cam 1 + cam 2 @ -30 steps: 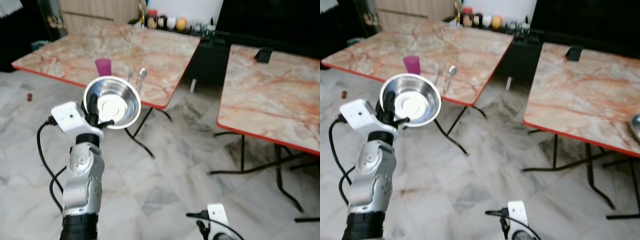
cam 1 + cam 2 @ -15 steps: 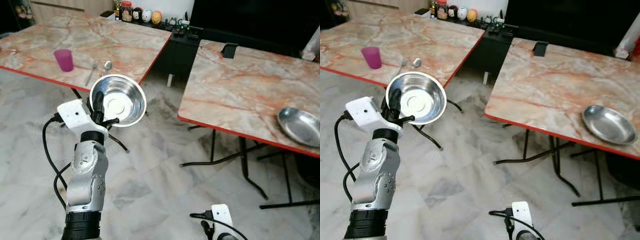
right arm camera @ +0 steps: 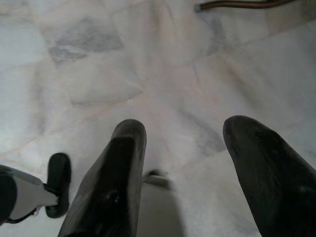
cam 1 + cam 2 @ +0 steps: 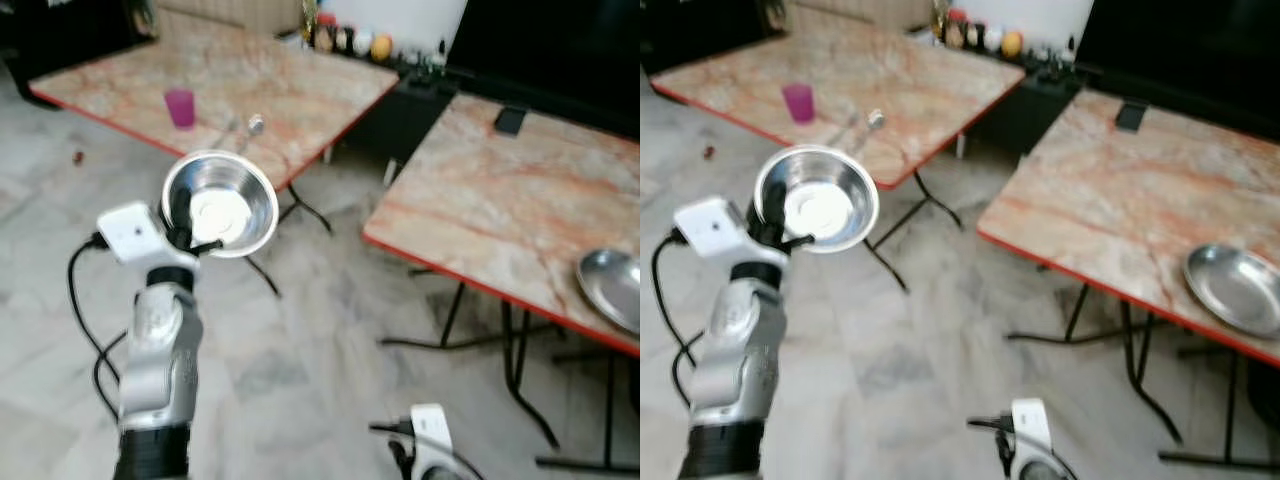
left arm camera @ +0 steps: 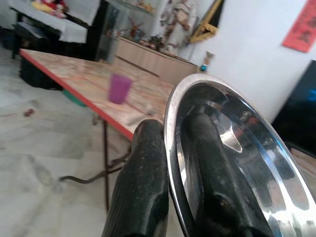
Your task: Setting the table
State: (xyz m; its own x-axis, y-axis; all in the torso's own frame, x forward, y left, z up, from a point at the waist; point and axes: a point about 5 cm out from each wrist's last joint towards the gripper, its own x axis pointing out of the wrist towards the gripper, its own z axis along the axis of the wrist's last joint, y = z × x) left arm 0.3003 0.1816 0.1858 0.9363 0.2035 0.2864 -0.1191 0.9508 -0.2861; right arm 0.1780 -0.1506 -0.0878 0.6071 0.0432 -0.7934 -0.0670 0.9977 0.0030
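A shiny steel bowl (image 4: 222, 203) is held up in front of me by its rim, with my left gripper (image 4: 185, 226) shut on it. In the left wrist view one black finger (image 5: 142, 187) lies outside the bowl (image 5: 237, 163) and the other inside. On the left marble table (image 4: 300, 95) stand a pink cup (image 4: 180, 107) and a spoon (image 4: 255, 124). The right marble table (image 4: 500, 210) carries a steel plate (image 4: 612, 288) near its front edge. My right gripper (image 3: 187, 168) hangs low over the floor, open and holding nothing.
Both tables have red edges and folding black legs (image 4: 455, 315), with a strip of marble floor (image 4: 330, 300) between them. A small black object (image 4: 510, 120) lies at the back of the right table. Jars and bottles (image 4: 350, 40) line a low dark cabinet behind.
The whole view has swung as the camera moved, and the picture is blurrier now. The bowl stays in the left gripper at the same height. The right arm still hangs low.
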